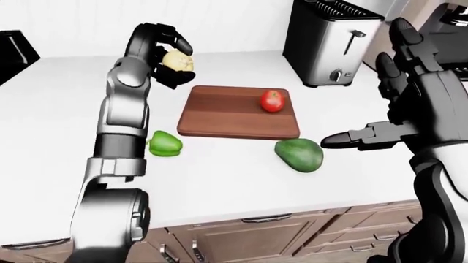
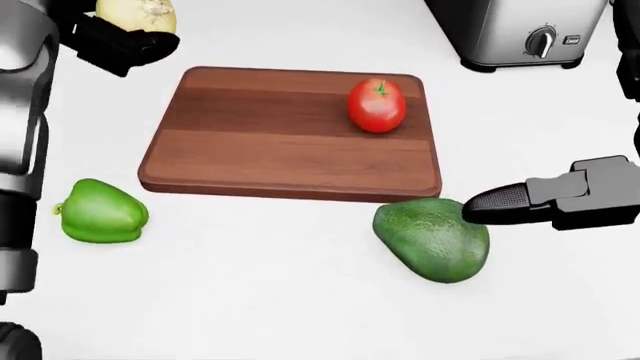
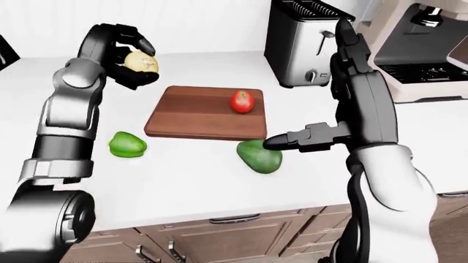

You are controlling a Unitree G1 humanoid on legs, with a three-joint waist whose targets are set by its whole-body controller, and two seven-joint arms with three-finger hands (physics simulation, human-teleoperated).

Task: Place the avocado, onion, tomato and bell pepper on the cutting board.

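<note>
A wooden cutting board (image 2: pixel 250 142) lies on the white counter with a red tomato (image 2: pixel 377 105) on its right part. My left hand (image 1: pixel 167 57) is shut on a pale yellow onion (image 1: pixel 178 60) and holds it above the counter, just off the board's upper left corner. A green bell pepper (image 2: pixel 100 211) sits on the counter below the board's left corner. A dark green avocado (image 2: pixel 433 237) lies just below the board's right corner. My right hand (image 2: pixel 560 199) is open, fingers together, the thumb's tip at the avocado's upper right side.
A steel toaster (image 1: pixel 329 41) stands at the upper right of the counter (image 1: pixel 219 175). A coffee machine (image 3: pixel 432 49) is further right. A dark appliance (image 1: pixel 15 52) shows at the left edge. Wooden drawers (image 1: pixel 256 233) run under the counter's near edge.
</note>
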